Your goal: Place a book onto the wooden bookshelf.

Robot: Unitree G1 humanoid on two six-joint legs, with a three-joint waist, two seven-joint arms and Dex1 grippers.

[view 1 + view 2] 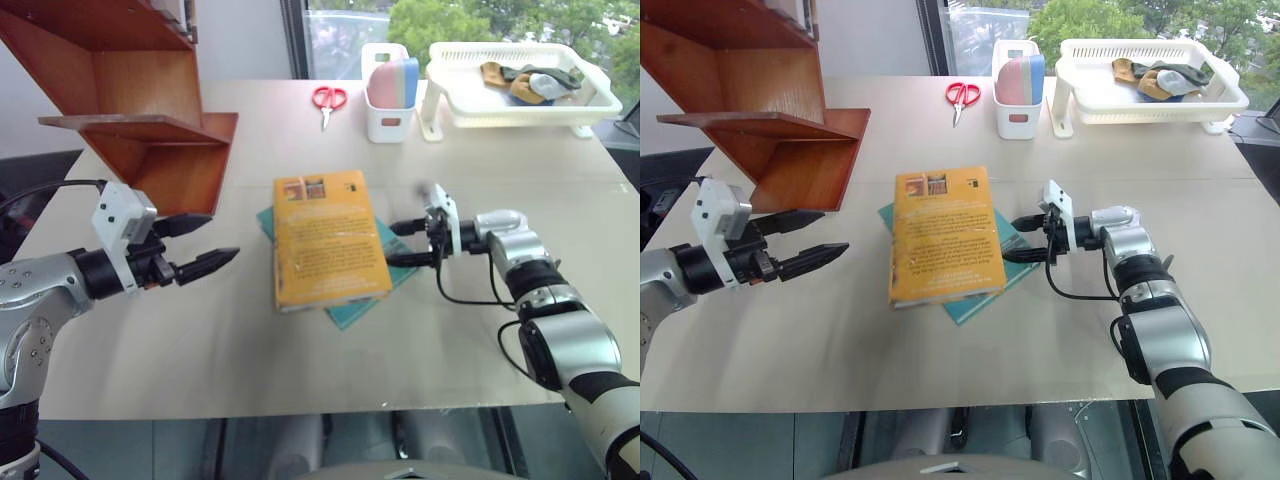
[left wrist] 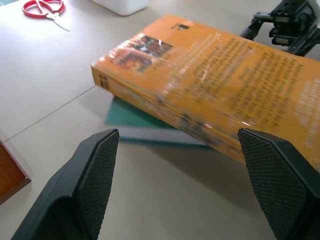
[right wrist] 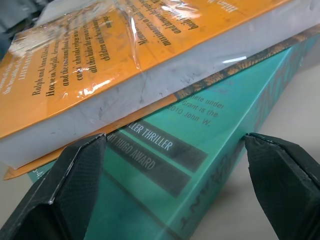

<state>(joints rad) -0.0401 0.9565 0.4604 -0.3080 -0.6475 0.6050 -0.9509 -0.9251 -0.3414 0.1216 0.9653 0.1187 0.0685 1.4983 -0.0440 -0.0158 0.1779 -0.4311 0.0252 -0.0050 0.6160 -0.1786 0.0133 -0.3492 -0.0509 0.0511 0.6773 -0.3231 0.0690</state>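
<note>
Lying flat at the middle of the frame in the left eye view, the thick yellow-orange book (image 1: 328, 240) rests on top of a thinner teal book (image 1: 352, 306), whose corners stick out from under it at the left and lower right. Both sit on the pale table (image 1: 300, 360). The picture strip on the yellow cover is at the end toward the top of the frame.

At the right of centre, the right gripper (image 1: 405, 243) points leftward at the books' right edge, its two black fingers spread apart and holding nothing. In the right wrist view those fingers stand wide on either side of the teal cover, right up against the stack; whether they touch it I cannot tell.

At the left of the frame, the left gripper (image 1: 205, 243) hovers above the table, well clear of the books, its jaws spread and empty.

The wooden bookshelf (image 1: 140, 110) fills the upper left corner, its lower reddish-brown shelves bare.

Along the top of the frame are red-handled scissors (image 1: 328, 100), a small white holder (image 1: 387, 122) with pink and blue items standing in it, and a white slotted tray (image 1: 520, 100) with some rumpled cloth items (image 1: 525, 80) in it.
</note>
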